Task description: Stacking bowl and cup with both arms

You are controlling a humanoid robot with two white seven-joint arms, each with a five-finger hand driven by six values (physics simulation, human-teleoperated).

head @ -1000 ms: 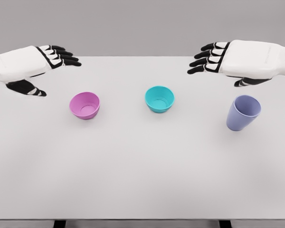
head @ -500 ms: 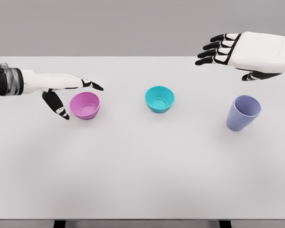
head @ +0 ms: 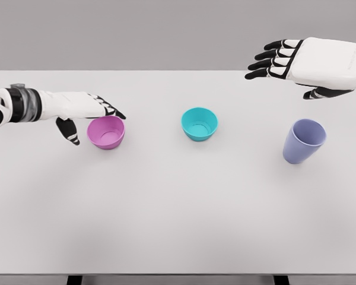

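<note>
Landmark: teal bowl [head: 199,123], upright, mouth up, near the middle of the white table [head: 178,225].

Left hand [head: 83,110]: far to the left of the teal bowl, arm entering from the left edge, forearm roughly level over the table. Fingers [head: 110,109] extended and loosely spread, reaching over the far-left rim of the pink bowl [head: 106,131]; thumb [head: 68,130] hangs down just to the left of that bowl's wall. Fingers are not closed on anything; contact between fingertips and rim cannot be confirmed.

Pink bowl: left of the teal bowl, well apart from it, upright, empty inside. It sits on the table between the left hand's thumb and the teal bowl. Bare tabletop lies between the two bowls.

Purple cup [head: 304,141]: right of the teal bowl and a little nearer the camera, well apart from it, appears tilted with its mouth leaning up and to the right.

Right hand [head: 305,62]: up and to the right of the teal bowl, raised above the far table edge, behind the purple cup and clear of it. Fingers straight and slightly fanned, pointing left; thumb tucked beneath the palm. Holds nothing.
</note>
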